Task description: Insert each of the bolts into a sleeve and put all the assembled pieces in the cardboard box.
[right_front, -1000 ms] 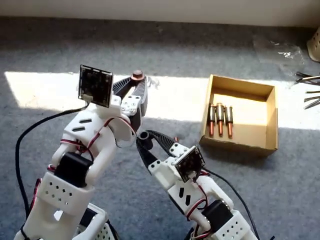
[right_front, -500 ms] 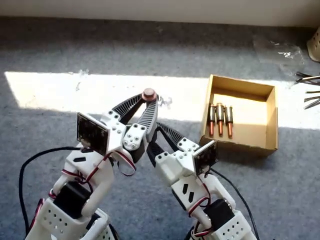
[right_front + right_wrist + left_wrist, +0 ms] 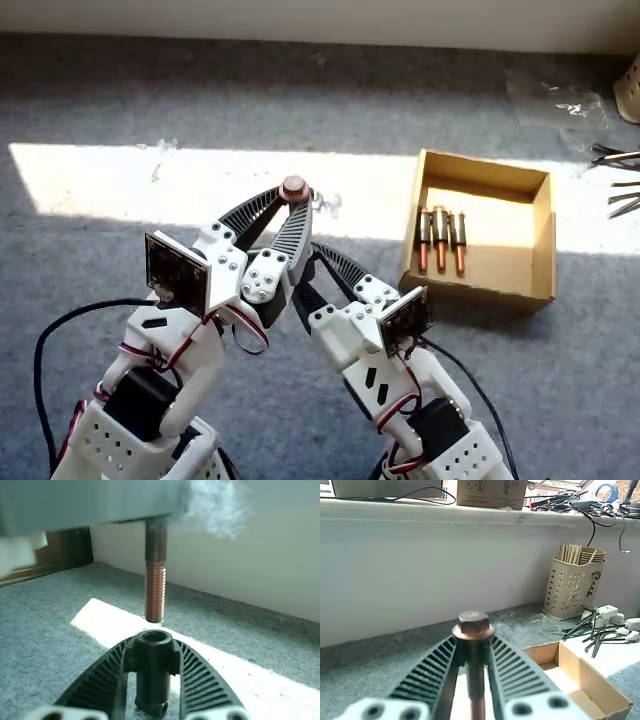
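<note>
My left gripper point(image 3: 290, 200) is shut on a copper bolt point(image 3: 294, 188) and holds it upright, hex head point(image 3: 473, 624) on top. Its threaded shank point(image 3: 155, 595) hangs just above the open mouth of a black sleeve point(image 3: 152, 670). My right gripper point(image 3: 152, 652) is shut on that sleeve, directly below the left one; in the high view its fingers point(image 3: 335, 265) lie under the left gripper. The cardboard box point(image 3: 540, 225) stands to the right with three assembled pieces point(image 3: 441, 239) lying side by side in it.
Grey carpet point(image 3: 100, 90) with a sunlit band covers the floor. Black cables with white plugs lie at the right edge beyond the box. A beige holder with sticks point(image 3: 574, 582) and cables stand by the wall.
The left arm swung right and brought the bolt over the right gripper. The right gripper turned its sleeve under the bolt. In the last half second both barely shifted.
</note>
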Motion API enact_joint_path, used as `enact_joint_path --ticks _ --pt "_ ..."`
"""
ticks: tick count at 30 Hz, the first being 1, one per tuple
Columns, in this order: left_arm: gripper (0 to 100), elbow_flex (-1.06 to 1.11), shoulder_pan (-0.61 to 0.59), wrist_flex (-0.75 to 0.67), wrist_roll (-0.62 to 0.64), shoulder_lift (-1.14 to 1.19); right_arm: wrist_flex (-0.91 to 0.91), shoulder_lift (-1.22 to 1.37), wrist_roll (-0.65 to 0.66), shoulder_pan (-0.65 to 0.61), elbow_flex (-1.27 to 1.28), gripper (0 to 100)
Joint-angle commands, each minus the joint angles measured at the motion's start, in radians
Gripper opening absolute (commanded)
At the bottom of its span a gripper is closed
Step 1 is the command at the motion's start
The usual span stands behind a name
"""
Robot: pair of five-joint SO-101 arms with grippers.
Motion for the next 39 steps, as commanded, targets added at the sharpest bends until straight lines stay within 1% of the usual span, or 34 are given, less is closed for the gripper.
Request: enact_joint_path --ticks 1,6,10,18,30,35,39 --pt "1 -0.008 0.019 -0.028 0.057 -0.027 -0.030 -0.021 0.009 0.008 0.071 0.9" --pt "1 -0.008 0.021 0.012 0.064 -0.027 -0.030 -0.021 0.009 0.008 0.071 0.9" --pt "1 -0.005 0.058 0.015 0.064 -0.027 -0.030 -0.021 0.009 0.008 0.071 0.9" --pt "1 0.033 0.062 0.009 0.064 -0.028 -0.030 -0.021 0.011 0.012 0.071 0.9" --pt "1 0.033 0.051 0.014 0.058 -0.028 -0.030 -0.021 0.014 0.013 0.071 0.9" --pt "1 0.033 0.002 0.014 0.060 -0.028 -0.030 -0.021 0.014 0.013 0.071 0.9" --pt "1 0.033 0.001 0.014 0.060 -0.028 -0.030 -0.021 0.014 0.013 0.071 0.9"
